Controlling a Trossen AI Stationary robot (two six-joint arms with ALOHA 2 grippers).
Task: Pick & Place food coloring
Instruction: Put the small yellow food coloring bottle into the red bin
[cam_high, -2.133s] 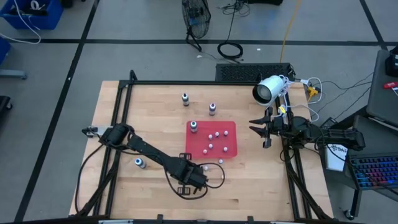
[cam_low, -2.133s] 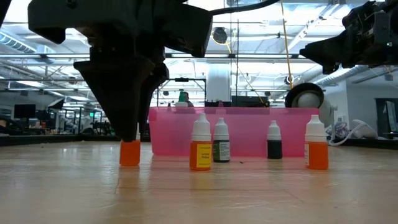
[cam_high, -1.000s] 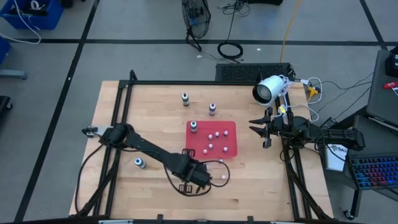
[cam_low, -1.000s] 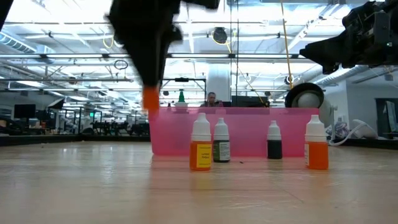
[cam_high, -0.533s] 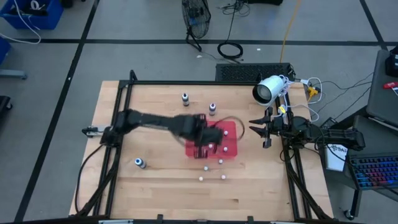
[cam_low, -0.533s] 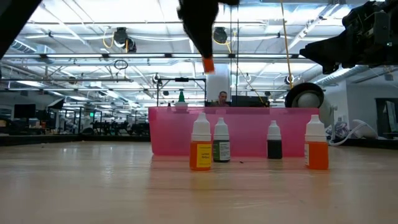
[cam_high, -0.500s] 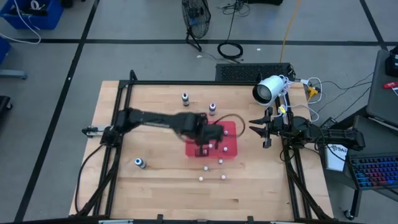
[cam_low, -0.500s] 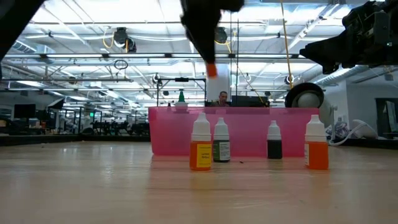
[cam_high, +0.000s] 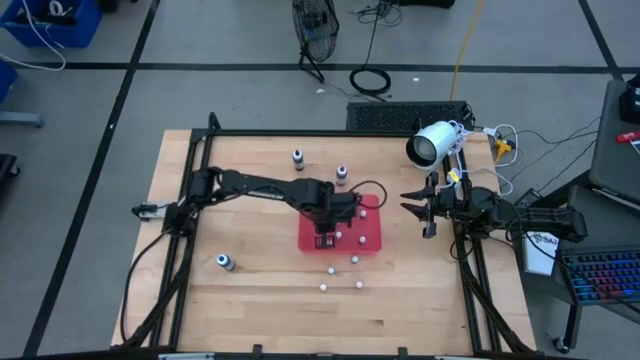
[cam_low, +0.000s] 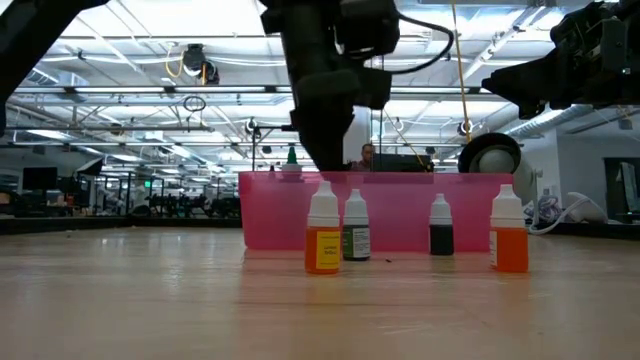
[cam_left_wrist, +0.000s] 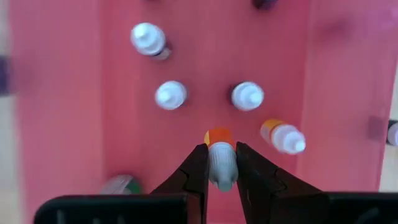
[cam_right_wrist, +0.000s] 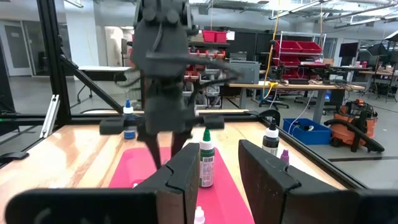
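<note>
transport phase is ending: the left gripper (cam_high: 325, 237), having swung across from the table's near edge, is now descending inside the red tray (cam_high: 368, 232), jaws clamping the orange bottle (cam_left_wrist: 218, 138) by its cap. release is pending. the right gripper (cam_high: 418, 210) is idling beside the tray, half-open, holding nothing.

Orange bottle (cam_left_wrist: 219, 152) clamped, over red tray (cam_left_wrist: 74, 124); others upright.
</note>
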